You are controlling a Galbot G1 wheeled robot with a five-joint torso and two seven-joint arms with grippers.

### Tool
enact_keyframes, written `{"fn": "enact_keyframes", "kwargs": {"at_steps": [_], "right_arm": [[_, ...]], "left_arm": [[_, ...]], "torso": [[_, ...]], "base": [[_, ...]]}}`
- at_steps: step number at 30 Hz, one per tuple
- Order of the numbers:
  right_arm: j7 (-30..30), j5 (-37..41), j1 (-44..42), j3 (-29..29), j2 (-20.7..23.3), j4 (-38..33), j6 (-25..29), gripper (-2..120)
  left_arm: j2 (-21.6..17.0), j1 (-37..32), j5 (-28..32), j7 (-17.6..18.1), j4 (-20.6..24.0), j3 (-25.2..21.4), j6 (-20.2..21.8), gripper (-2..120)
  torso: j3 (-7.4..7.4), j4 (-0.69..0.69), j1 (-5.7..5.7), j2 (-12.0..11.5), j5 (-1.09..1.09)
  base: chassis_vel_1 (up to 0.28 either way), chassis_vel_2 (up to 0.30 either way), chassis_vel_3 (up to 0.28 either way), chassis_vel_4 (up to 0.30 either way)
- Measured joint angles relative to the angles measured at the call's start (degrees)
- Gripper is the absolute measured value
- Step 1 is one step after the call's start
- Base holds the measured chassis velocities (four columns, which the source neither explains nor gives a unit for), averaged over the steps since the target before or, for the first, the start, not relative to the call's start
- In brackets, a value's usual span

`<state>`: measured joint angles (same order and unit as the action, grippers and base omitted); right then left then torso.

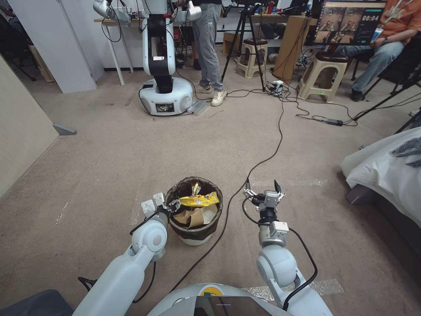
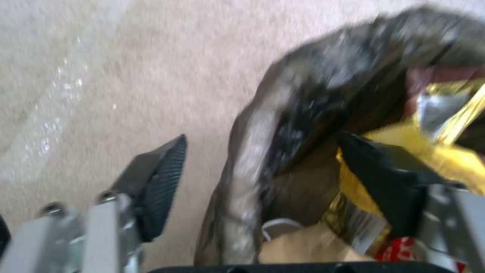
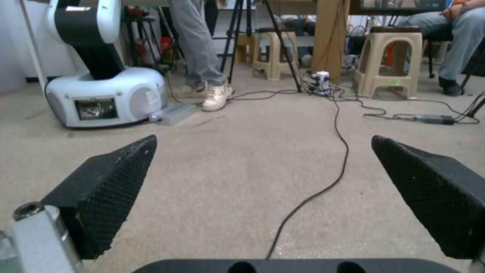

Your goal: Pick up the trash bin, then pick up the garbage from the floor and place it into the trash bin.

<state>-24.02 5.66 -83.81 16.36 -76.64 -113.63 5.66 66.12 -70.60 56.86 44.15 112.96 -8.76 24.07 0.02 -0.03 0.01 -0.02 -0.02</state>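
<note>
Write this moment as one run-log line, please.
left gripper: open, jaws astride trash bin rim | right gripper: open, empty, beside bin | garbage: inside bin

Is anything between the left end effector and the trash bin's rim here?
Nothing visible. The left end effector is already at the trash bin rim, one finger outside the wall, the other inside against a yellow wrapper.

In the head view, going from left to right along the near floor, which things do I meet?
Left tool at the bin rim → trash bin holding a yellow wrapper → black cable → right tool, open over the carpet.
</note>
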Motion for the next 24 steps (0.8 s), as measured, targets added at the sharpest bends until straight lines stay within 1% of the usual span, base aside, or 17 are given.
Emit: {"fn": "enact_keyframes", "kwargs": {"at_steps": [1,2,4,5,7,8,9,10,11,12,15,16,19,20,22,23,24], "right_arm": [[0.0,0.0,0.0,0.0,0.0,0.0,0.1,100],[0.0,0.0,0.0,0.0,0.0,0.0,0.1,100],[0.0,0.0,0.0,0.0,-0.1,0.1,0.2,100],[0.0,0.0,0.0,0.0,-0.1,0.1,0.2,100],[0.0,0.0,0.1,0.0,-0.2,0.2,0.4,100],[0.0,0.0,0.1,0.1,-0.3,0.2,0.4,100],[0.0,0.0,0.1,0.1,-0.3,0.2,0.4,100],[0.0,0.0,0.1,0.1,-0.5,0.2,0.5,100],[0.0,0.0,0.1,0.1,-0.7,0.2,0.6,100],[0.0,0.0,0.1,0.1,-0.7,0.2,0.6,100],[0.0,0.0,0.1,0.0,-1.2,0.2,0.7,100],[0.0,0.0,0.1,0.0,-1.2,0.2,0.7,100],[-0.1,0.1,0.2,0.1,-1.4,-0.1,0.9,100],[-0.1,0.1,0.2,0.1,-1.4,-0.1,0.9,100],[-0.1,0.2,0.3,0.5,-1.7,-0.7,1.0,100],[-0.1,0.2,0.3,0.5,-1.7,-0.7,1.0,100],[-0.1,0.2,0.3,0.6,-1.7,-0.8,1.1,100]], "left_arm": [[-0.1,-0.2,-0.5,-0.2,0.3,-0.2,-0.3,82],[-0.1,-0.2,-0.5,-0.2,0.3,-0.2,-0.3,82],[-0.3,-0.8,-3.5,-1.3,0.8,-0.5,-1.8,95],[-0.3,-0.8,-3.5,-1.3,0.8,-0.5,-1.8,95],[-0.3,-1.4,-7.0,-2.3,1.0,-0.9,-3.0,99],[-0.2,-1.6,-8.6,-2.7,1.0,-1.0,-3.5,99],[-0.2,-1.6,-8.6,-2.7,1.0,-1.0,-3.5,99],[-0.2,-1.9,-10.3,-3.0,1.1,-1.1,-3.9,100],[-0.1,-2.5,-13.9,-3.6,1.3,-1.4,-4.7,100],[-0.1,-2.5,-13.9,-3.6,1.3,-1.4,-4.7,100],[0.1,-4.2,-20.8,-3.8,2.6,-2.4,-5.5,100],[0.1,-4.2,-20.8,-3.8,2.6,-2.4,-5.5,100],[0.2,-6.2,-26.2,-3.4,4.0,-3.9,-6.1,100],[0.2,-6.2,-26.2,-3.4,4.0,-3.9,-6.1,100],[0.5,-8.7,-29.6,-3.3,5.9,-5.0,-7.4,100],[0.5,-8.7,-29.6,-3.3,5.9,-5.0,-7.4,100],[0.7,-9.7,-31.0,-3.5,6.5,-5.1,-8.2,100]], "torso": [[0.0,0.01,0.0,0.0,0.0],[0.0,0.01,0.0,0.0,0.0],[-0.01,0.01,0.0,0.0,0.01],[-0.01,0.01,0.0,0.0,0.01],[-0.01,0.01,0.0,0.0,0.01],[-0.01,0.01,0.0,0.0,0.01],[-0.01,0.01,0.0,0.0,0.01],[-0.02,0.02,0.0,0.0,0.01],[-0.02,0.02,0.0,0.0,0.01],[-0.02,0.02,0.0,0.0,0.01],[-0.02,0.02,0.0,0.0,0.01],[-0.02,0.02,0.0,0.0,0.01],[-0.02,0.03,-0.01,0.0,0.01],[-0.02,0.03,-0.01,0.0,0.01],[-0.02,0.03,-0.01,0.0,0.02],[-0.02,0.03,-0.01,0.0,0.02],[-0.02,0.02,-0.01,0.0,0.02]], "base": [[0.0,0.0,0.0,0.0],[0.0,0.0,0.0,0.0],[0.0,0.0,0.0,0.0],[0.0,0.0,0.0,0.0],[0.0,0.0,0.0,0.0],[0.0,0.0,0.0,0.0],[0.0,0.0,0.0,0.0],[0.0,0.0,0.0,0.0],[0.0,0.0,0.0,0.0],[0.0,0.0,0.0,0.0],[0.0,0.0,0.0,0.0],[0.0,0.0,0.0,0.0],[0.0,0.0,0.0,0.0],[0.0,0.0,0.0,0.0],[0.0,0.0,0.0,0.0],[0.0,0.0,0.0,0.0],[0.0,0.0,0.0,0.0]]}}
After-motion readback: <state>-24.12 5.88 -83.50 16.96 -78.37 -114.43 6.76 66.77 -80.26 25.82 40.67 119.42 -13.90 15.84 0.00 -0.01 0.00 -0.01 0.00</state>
